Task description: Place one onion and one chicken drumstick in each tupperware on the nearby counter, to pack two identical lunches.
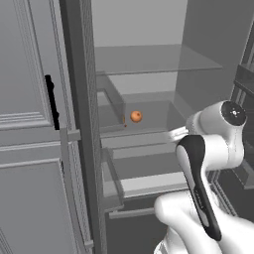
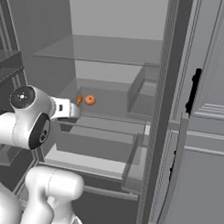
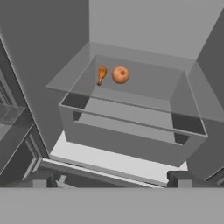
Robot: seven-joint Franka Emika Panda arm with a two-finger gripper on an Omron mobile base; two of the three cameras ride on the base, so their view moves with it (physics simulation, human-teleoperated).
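Gripper (image 3: pixel 112 180): we log jaws apart, nothing held; onion (image 3: pixel 120 75) just beside chicken drumstick (image 3: pixel 101 75) on fridge shelf (image 3: pixel 148 87).

An open fridge holds a glass shelf (image 1: pixel 154 59) above a clear drawer (image 3: pixel 131 131), beside a grey panelled door (image 1: pixel 30 124).

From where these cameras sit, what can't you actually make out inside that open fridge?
- Chicken drumstick: in the left base view just a sliver, cut off by a clear bin wall; clearest in the hand view, beside the onion.
- Gripper: only its dark fingertips show at the hand view's bottom; open or shut is unclear.
- Fridge's lower part: partly blocked by the arm in both base views.
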